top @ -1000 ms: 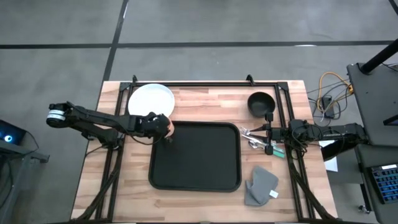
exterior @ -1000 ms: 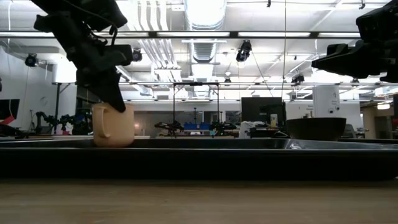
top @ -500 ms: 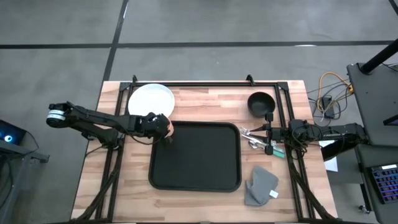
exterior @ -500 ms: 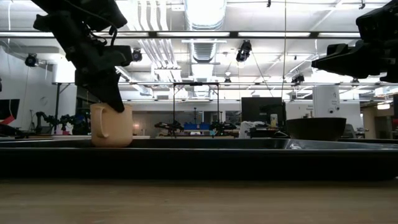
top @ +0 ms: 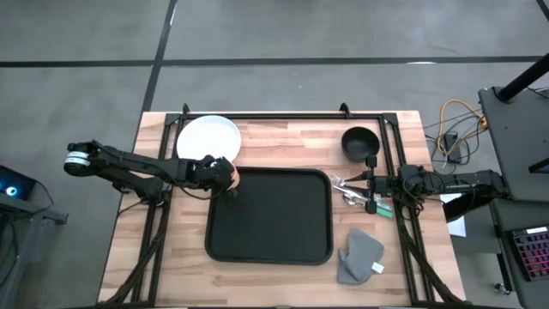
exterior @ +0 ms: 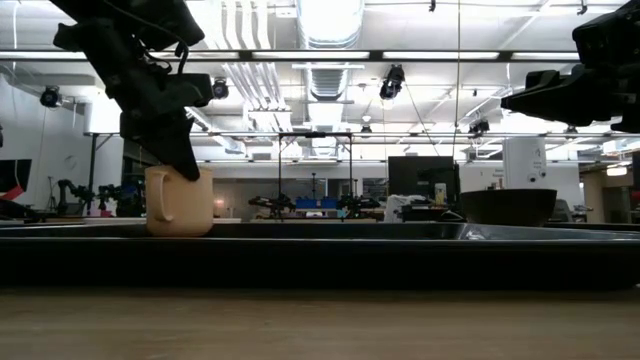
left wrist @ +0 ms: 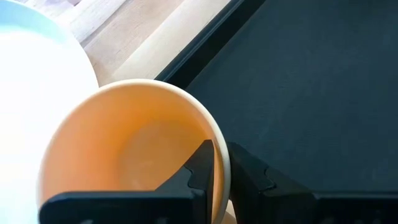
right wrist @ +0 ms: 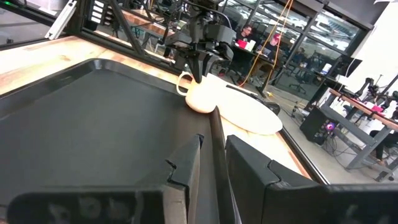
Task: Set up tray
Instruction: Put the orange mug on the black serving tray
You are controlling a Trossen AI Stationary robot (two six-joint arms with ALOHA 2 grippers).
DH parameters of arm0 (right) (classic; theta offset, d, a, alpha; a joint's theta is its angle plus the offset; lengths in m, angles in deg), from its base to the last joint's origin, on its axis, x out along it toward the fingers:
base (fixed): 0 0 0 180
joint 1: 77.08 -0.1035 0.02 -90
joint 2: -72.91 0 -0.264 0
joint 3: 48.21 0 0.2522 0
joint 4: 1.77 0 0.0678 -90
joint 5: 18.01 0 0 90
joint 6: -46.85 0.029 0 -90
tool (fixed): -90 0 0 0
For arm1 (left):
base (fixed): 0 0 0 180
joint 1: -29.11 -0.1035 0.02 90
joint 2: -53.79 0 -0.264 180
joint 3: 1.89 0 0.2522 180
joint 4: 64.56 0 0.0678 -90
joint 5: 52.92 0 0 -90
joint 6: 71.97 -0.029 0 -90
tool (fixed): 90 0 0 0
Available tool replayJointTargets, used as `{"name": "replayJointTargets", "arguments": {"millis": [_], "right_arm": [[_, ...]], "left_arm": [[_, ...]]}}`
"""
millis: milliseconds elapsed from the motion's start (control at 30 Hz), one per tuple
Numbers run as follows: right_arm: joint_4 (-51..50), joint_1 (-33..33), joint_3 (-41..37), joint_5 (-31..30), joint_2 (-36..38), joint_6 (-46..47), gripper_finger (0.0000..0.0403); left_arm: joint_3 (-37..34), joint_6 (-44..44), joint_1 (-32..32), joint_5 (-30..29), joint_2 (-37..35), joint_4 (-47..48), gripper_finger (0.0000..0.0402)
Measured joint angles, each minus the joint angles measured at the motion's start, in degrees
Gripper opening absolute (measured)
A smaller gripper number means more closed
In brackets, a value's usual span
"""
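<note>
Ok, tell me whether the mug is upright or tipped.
Upright. In the low view the mug stands level with its mouth upward, the left gripper pinching its rim; the left wrist view looks into its open mouth.

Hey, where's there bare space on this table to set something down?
The tray floor is bare except its corner near the white plate, where the left gripper pinches a tan mug. Bare wood lies between plate and black bowl. Cutlery and grey cloth crowd the right gripper side.

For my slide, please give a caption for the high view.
Left pincer grips a beige mug at the black tray corner.
</note>
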Motion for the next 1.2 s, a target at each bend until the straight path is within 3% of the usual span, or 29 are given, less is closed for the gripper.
{"name": "replayJointTargets", "arguments": {"millis": [867,1200], "right_arm": [[0.0,0.0,0.0,0.0,0.0,0.02,0.0068],[0.0,0.0,0.0,0.0,0.0,0.02,0.0068]], "left_arm": [[-0.02,-4.3,0.0,0.19,0.0,0.0,0.0022],[-0.2,-3.26,-0.02,5.95,0.02,0.29,0.0022]]}}
